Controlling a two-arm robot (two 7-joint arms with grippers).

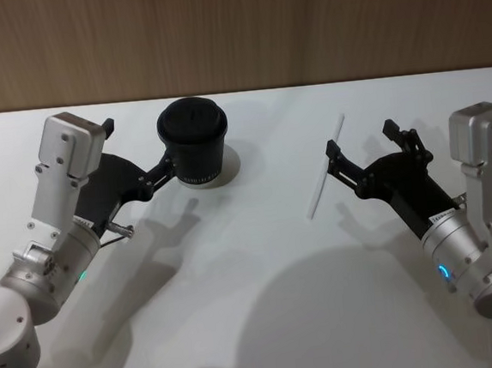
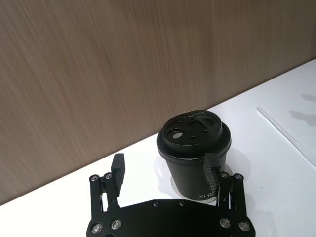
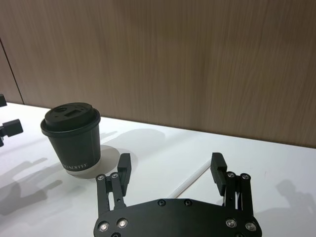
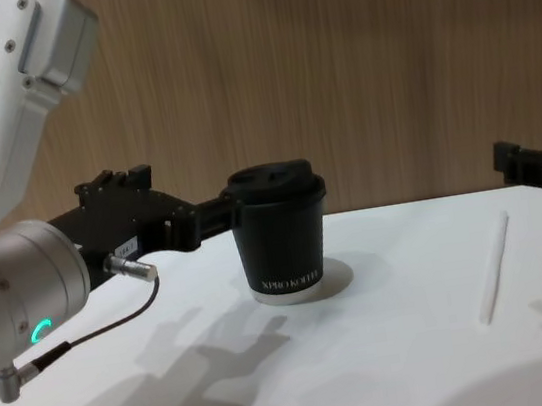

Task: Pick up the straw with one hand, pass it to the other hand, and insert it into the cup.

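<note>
While the straw [image 1: 326,168] lies flat on the white table [image 1: 262,269], well apart from the cup [image 1: 193,145], the right gripper [image 1: 363,139] hovers just beside it with its jaws spread wide. In the right wrist view the straw lies on the table in line with the gap between the two fingers. The left gripper [image 1: 139,147] is at the cup's side, jaws likewise spread, with one fingertip close against the cup wall, though I cannot tell whether it touches. I judge the straw to be very light, slim and smooth, likely to roll or skid on the table and to kink if pinched hard. A gentle hold near its middle, or slightly toward one end, would leave free length for the other gripper and for the lid's hole.
</note>
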